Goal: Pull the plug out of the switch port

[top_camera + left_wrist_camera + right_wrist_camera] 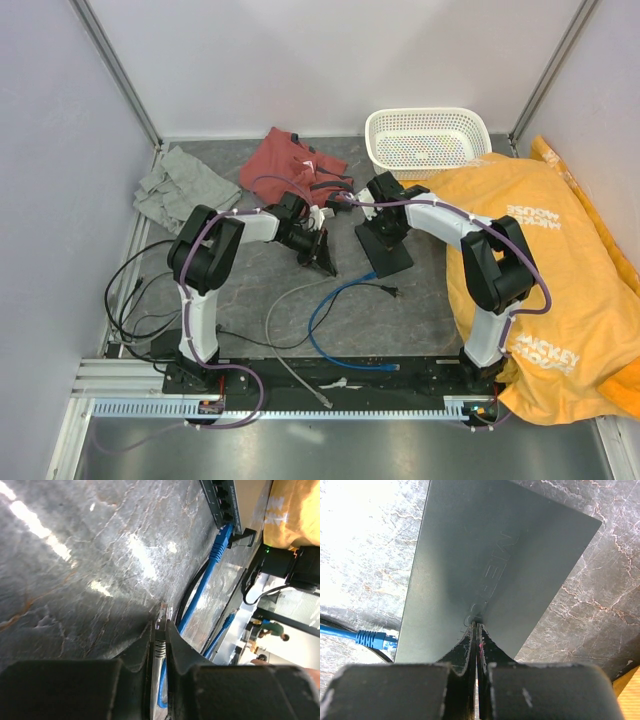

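Observation:
The switch [392,256] is a flat black box lying mid-table; its port row [223,502] shows at the top of the left wrist view. My left gripper [160,626] is shut on a grey plug [159,649] with a clear tip, held over the marble top well away from the ports. A blue plug [219,543] sits in a port, with a black plug [243,538] beside it. My right gripper [477,623] is shut, its tips resting on the switch's top face [505,560]. From above, the left gripper [322,258] is left of the switch and the right gripper [384,232] over it.
A blue cable [335,325] and a pale grey cable [285,350] loop near the front. Black cables [135,300] lie at the left. Grey cloth [185,185], red cloth [290,160], a white basket [427,138] and a yellow shirt [545,250] ring the workspace.

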Controlling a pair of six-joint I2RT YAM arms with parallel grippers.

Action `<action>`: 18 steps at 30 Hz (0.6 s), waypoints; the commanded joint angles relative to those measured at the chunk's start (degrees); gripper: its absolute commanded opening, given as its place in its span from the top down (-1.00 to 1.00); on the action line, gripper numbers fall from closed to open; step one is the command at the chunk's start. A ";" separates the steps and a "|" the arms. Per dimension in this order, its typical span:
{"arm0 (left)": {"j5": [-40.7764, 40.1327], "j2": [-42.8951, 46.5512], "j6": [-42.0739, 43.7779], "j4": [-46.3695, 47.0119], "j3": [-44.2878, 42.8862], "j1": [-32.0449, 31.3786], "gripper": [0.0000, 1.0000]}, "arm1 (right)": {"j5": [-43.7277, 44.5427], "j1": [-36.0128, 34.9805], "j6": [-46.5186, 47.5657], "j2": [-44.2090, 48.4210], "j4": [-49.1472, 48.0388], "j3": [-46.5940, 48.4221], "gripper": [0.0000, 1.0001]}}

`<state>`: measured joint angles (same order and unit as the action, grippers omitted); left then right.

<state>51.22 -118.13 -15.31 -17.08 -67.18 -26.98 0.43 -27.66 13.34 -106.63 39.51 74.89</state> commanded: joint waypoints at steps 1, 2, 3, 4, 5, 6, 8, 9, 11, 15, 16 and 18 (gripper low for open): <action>-1.39 2.02 6.33 -2.51 -3.91 -0.62 0.97 | -0.78 -1.08 0.37 -4.73 -5.14 -0.63 0.99; -1.30 2.81 7.65 -5.22 -5.23 -0.44 0.97 | -0.78 -1.08 0.54 -4.73 -5.23 -0.63 0.99; -1.21 4.64 10.10 -6.55 -7.51 0.00 0.97 | -0.78 -1.08 0.72 -4.38 -5.40 -0.71 1.00; -1.12 5.53 11.26 -7.87 -8.66 1.22 0.97 | 0.53 -1.17 0.89 -4.20 -5.32 -0.80 0.99; -1.04 6.49 12.14 -9.45 -9.72 2.19 0.97 | 0.54 -1.08 0.89 -3.94 -5.40 -1.24 1.00; -0.78 8.33 13.28 -11.90 -11.64 3.42 0.97 | 0.54 -1.17 0.98 -3.68 -5.49 -1.41 0.99; -0.77 9.66 14.25 -15.25 -14.89 7.89 0.97 | 0.45 -1.08 0.98 -3.32 -5.67 -1.94 1.00; -1.29 10.63 14.17 -18.92 -16.30 9.56 0.97 | 0.45 -1.08 0.81 -3.15 -5.67 -2.12 0.99; -0.43 11.07 11.63 -21.49 -21.03 15.62 0.97 | 0.02 -1.17 0.63 -2.80 -5.84 -2.30 1.00; -3.12 14.76 13.62 -27.28 -28.61 22.67 0.97 | 0.19 -1.08 0.81 -2.97 -6.11 -1.86 0.99; -4.45 15.20 15.03 -29.13 -30.28 24.33 0.97 | 0.19 -1.17 0.72 -3.06 -6.11 -1.51 1.00; -9.70 14.51 19.94 -32.56 -35.29 25.75 0.97 | 0.02 -1.17 0.72 -3.76 -6.20 -0.98 1.00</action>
<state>48.14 -107.00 -4.25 -39.86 -94.76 -2.90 1.61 -28.34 13.93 -106.59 39.53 74.91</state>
